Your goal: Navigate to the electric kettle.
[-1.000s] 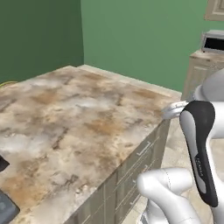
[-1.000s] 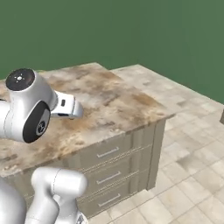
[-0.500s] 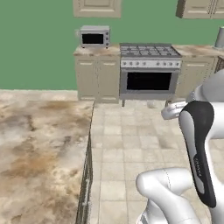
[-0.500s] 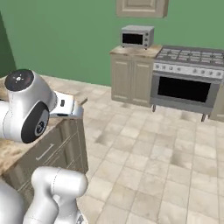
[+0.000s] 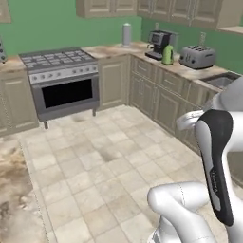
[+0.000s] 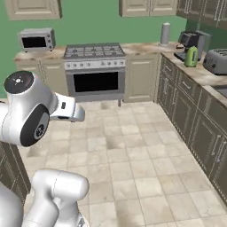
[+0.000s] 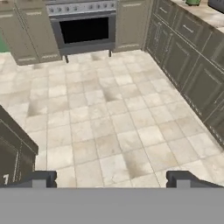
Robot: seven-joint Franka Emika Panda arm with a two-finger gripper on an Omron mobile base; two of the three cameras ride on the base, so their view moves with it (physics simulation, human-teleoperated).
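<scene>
The lime-green electric kettle (image 5: pixel 167 55) stands on the far right counter, between the black coffee machine (image 5: pixel 158 44) and the silver toaster (image 5: pixel 197 57). From the right base view the kettle (image 6: pixel 190 56) sits near the back corner of that counter. In the hand view only the kettle's green base (image 7: pixel 191 1) peeks in at the top edge. My gripper (image 7: pixel 111 179) hangs above the tiled floor, open, with nothing between its widely spaced fingertips (image 7: pixel 41 178). It is far from the kettle.
A steel range with oven (image 6: pixel 94 68) fills the back wall, a microwave (image 6: pixel 36 40) to its left. A grey canister (image 5: pixel 126 34) stands in the corner. Lower cabinets (image 6: pixel 195 111) and a sink (image 5: pixel 222 79) line the right. The marble island edge (image 5: pixel 12 190) lies left; open tile floor (image 5: pixel 109 156) ahead.
The whole picture has swung as the base turned: the island slid off to the left, and the range, then the right counter with kettle, coffee machine and toaster, came into view.
</scene>
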